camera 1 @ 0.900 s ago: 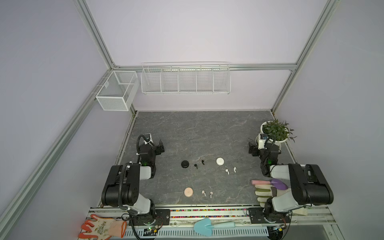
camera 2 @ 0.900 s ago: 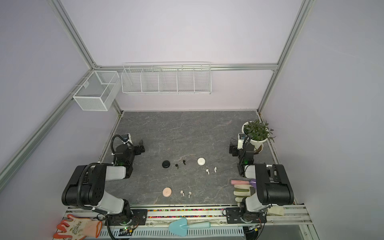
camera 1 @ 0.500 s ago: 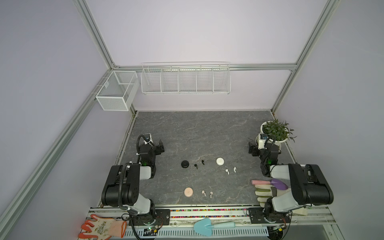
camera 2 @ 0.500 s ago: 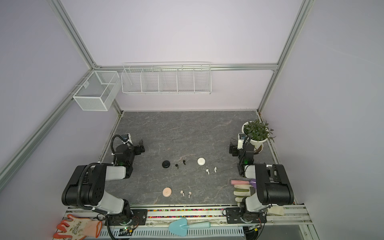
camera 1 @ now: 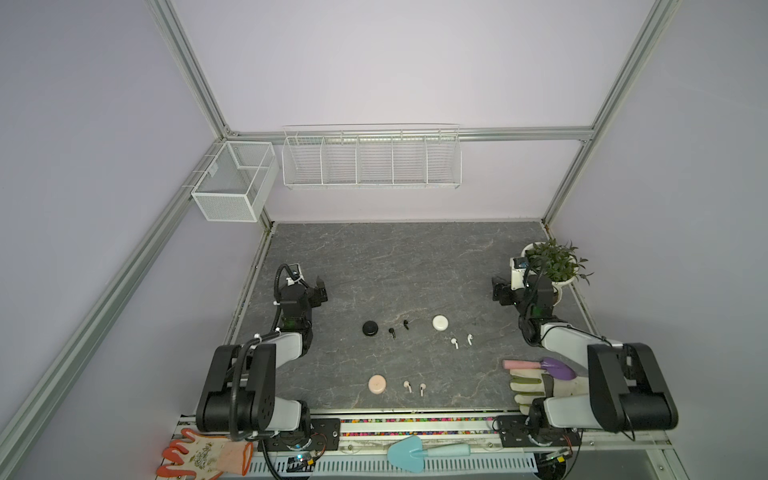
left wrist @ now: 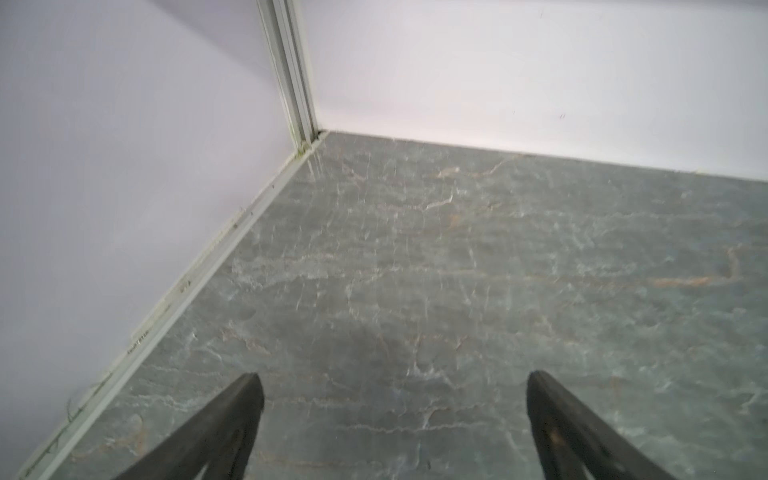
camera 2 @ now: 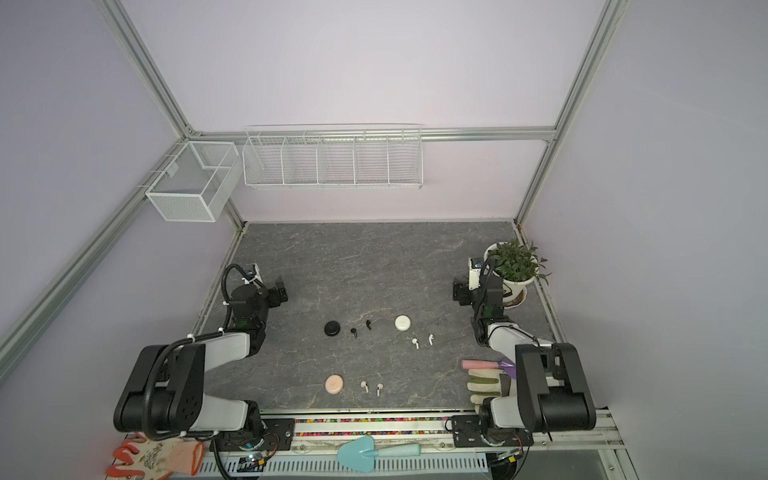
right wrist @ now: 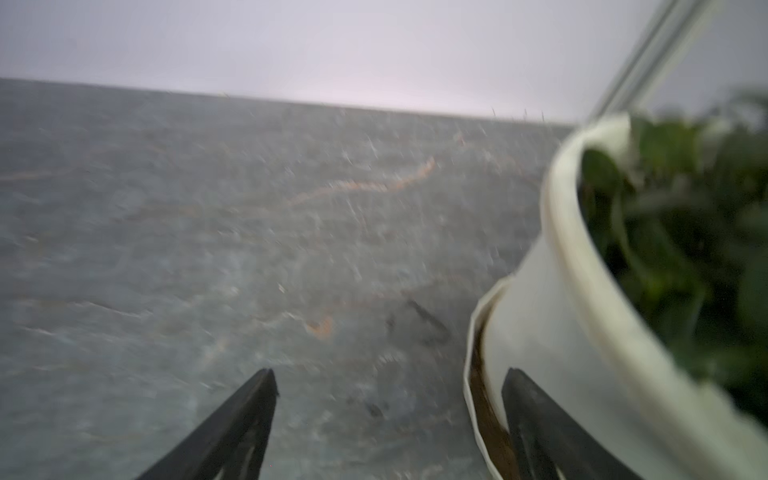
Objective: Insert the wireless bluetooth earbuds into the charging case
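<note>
Since all six earbuds (camera 1: 470, 338) lie loose on the desk (camera 1: 374, 266), none of the task looks done. Near the desk's middle, the black pair (camera 1: 391, 331) lies just at 3 o'clock of the black case (camera 1: 369, 328), and the white pair (camera 1: 454, 343) lies at 4 o'clock of the white case (camera 1: 440, 322). Toward the 6 o'clock edge, the pink pair (camera 1: 407, 386) lies at 3 o'clock of the pink case (camera 1: 377, 384). All three cases look shut, so I judge opening comes first, then six insertions. Left jaws stand wide and empty over bare desk at 9 o'clock. Right jaws stand wide and empty at 3 o'clock, beside the plant pot (right wrist: 540, 291).
</note>
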`<state>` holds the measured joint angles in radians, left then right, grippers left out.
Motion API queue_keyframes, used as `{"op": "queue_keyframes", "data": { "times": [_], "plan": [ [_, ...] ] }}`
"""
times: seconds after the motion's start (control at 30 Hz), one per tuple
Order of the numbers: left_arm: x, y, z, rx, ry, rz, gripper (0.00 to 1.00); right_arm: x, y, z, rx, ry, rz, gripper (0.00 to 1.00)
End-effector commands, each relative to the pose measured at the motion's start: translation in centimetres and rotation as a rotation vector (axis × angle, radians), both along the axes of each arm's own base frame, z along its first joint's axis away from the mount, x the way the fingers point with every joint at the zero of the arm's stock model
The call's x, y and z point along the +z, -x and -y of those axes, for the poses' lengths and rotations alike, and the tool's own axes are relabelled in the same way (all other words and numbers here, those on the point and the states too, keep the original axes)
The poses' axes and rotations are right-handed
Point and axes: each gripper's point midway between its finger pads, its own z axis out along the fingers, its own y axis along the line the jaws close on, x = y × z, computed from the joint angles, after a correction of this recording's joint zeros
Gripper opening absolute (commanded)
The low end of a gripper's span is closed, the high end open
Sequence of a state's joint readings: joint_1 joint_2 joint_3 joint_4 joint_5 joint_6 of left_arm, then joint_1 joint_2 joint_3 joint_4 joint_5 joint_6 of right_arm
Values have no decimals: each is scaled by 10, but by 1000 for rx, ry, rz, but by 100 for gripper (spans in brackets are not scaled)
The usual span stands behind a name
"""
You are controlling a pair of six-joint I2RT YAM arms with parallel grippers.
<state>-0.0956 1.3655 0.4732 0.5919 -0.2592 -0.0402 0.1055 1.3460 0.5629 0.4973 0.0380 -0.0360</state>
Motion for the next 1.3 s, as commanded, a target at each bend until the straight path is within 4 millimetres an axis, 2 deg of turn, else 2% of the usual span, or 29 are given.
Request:
{"op": "queue_keyframes", "data": {
  "times": [0.0, 0.07, 0.13, 0.23, 0.33, 0.43, 0.53, 0.6, 0.73, 0.9, 1.07, 1.17, 1.27],
  "plan": [
    [45, 2, 7, 87, 5, -43, 99, 26, 14, -63, 165, -60, -29, 88],
    [50, 5, 19, 92, 62, -106, 99, 27, 22, -110, 311, -81, -60, 88],
    [46, 11, 31, 92, 122, -172, 99, 26, 36, -157, 472, -95, -93, 88],
    [32, 21, 50, 48, 234, -248, 99, 20, 58, -215, 686, -99, -123, 88],
    [19, 29, 64, -3, 309, -329, 99, 11, 73, -257, 852, -25, -164, 88],
    [7, 35, 81, -67, 380, -391, 99, -6, 94, -289, 1048, 49, -203, 88],
    [-3, 39, 102, -152, 455, -459, 99, -24, 113, -309, 1230, 163, -198, 88],
    [-11, 43, 112, -177, 511, -503, 98, -29, 119, -318, 1310, 205, -198, 88],
    [-27, 50, 113, -166, 636, -592, 96, -40, 124, -334, 1403, 272, -237, 96],
    [-33, 50, 113, -217, 734, -653, 93, -52, 126, -348, 1454, 259, -277, 98],
    [-38, 56, 123, -252, 796, -704, 91, -74, 146, -367, 1503, 286, -285, 100],
    [-43, 61, 123, -242, 813, -717, 91, -87, 142, -379, 1448, 316, -325, 94],
    [-47, 65, 125, -239, 845, -717, 91, -98, 143, -384, 1407, 375, -304, 93]
  ]
}}
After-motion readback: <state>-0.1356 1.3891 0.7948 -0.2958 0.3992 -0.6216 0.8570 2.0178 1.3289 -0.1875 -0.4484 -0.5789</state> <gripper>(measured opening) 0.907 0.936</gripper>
